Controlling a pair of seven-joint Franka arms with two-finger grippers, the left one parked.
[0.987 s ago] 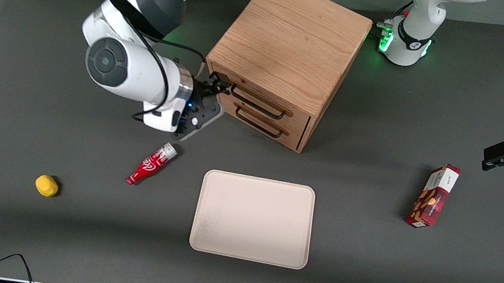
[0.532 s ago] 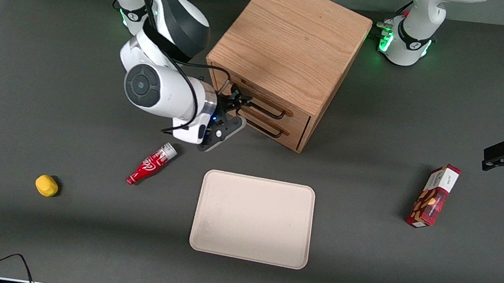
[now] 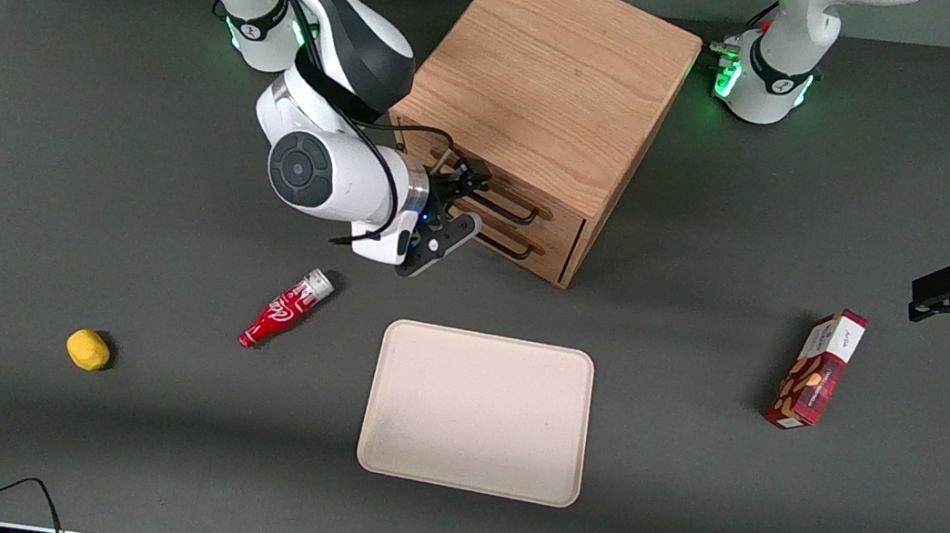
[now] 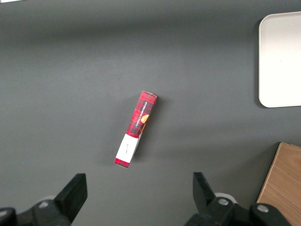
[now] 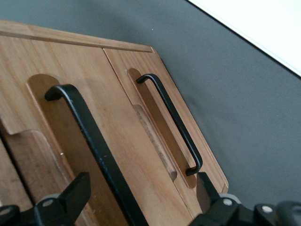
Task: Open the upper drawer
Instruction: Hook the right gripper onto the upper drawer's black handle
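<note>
A yellow lump (image 3: 88, 349) is lying near the working arm's end of the counter, well in from the edge nearest the front camera. Next comes a red bottle (image 3: 286, 309), lying on its side, nearer to the camera than the right arm's wrist.

The gripper (image 3: 470, 180) is sitting right in front of the wooden cabinet (image 3: 546, 74), at the handle of the upper drawer (image 3: 497, 201). In the right wrist view its two fingers (image 5: 70, 197) are standing wide apart, released, with the black bar of the upper handle (image 5: 94, 141) passing between them — they are not clenching it. Whether a finger is touching the bar, I cannot tell. The upper drawer is sitting flush in the cabinet front, so it is not yet pulled out. The lower drawer (image 5: 160, 122) is lying just under it, also flush, with its own black handle (image 5: 174, 122).

The cabinet is standing near the middle of the counter, toward the edge farthest from the front camera, and it is turned so that the drawers are facing the working arm's end at a slant.

A pale tray (image 3: 476, 412) is lying flat, nearer to the camera than the cabinet and apart from it.

A red snack box (image 3: 817, 369) is lying toward the parked arm's end of the counter — well apart from the tray.
</note>
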